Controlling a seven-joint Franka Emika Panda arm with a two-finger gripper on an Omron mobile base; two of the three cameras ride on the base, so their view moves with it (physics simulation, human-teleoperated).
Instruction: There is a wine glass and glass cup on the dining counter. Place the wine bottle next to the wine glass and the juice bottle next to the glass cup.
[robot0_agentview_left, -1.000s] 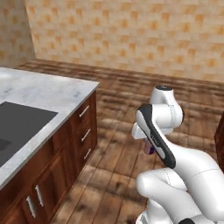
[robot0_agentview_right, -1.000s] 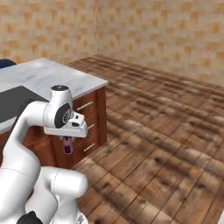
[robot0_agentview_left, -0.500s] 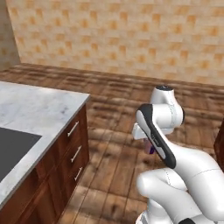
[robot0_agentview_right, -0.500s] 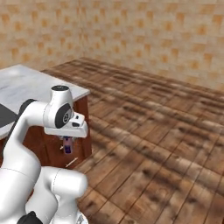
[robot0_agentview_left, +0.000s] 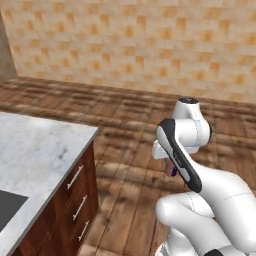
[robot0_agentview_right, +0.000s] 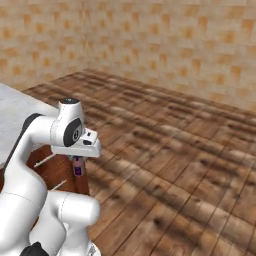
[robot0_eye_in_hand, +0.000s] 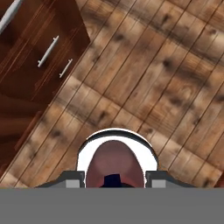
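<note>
End effector: end effector (robot0_agentview_right: 78, 168) of the white arm hung below the wrist, clenched on the small squat pinkish-red juice bottle with the dark purple cap (robot0_agentview_right: 78, 169); its own fingers were mostly hidden behind the hand in both base views.
Juice bottle: sat between the jaws, held in the air above the floor; in the left base view a purple sliver of it (robot0_agentview_left: 173, 170) peeked out just beside the forearm; in the hand view its rounded pinkish body (robot0_eye_in_hand: 114, 163) sat right against the camera, ringed by a white edge, with the dark cap at the bottom middle.
Floor: brown wood-plank floor (robot0_agentview_right: 180, 165) lay directly beneath the end effector and stretched away ahead of it and to its right.
Worktop: white-grey marble worktop (robot0_agentview_left: 35, 155) on a reddish-brown wood cabinet stood to the left of the end effector, a little lower than the wrist; a black hob corner (robot0_agentview_left: 6, 209) showed at its near left edge.
Drawers: reddish-brown wood drawer fronts with slim silver bar handles (robot0_agentview_left: 77, 201) faced the end effector from the left, well apart from the bottle; in the hand view the same fronts (robot0_eye_in_hand: 35, 57) lay in the upper left.
Wall: tan and orange mottled tiled wall (robot0_agentview_left: 140, 45) stood far ahead of the end effector.
</note>
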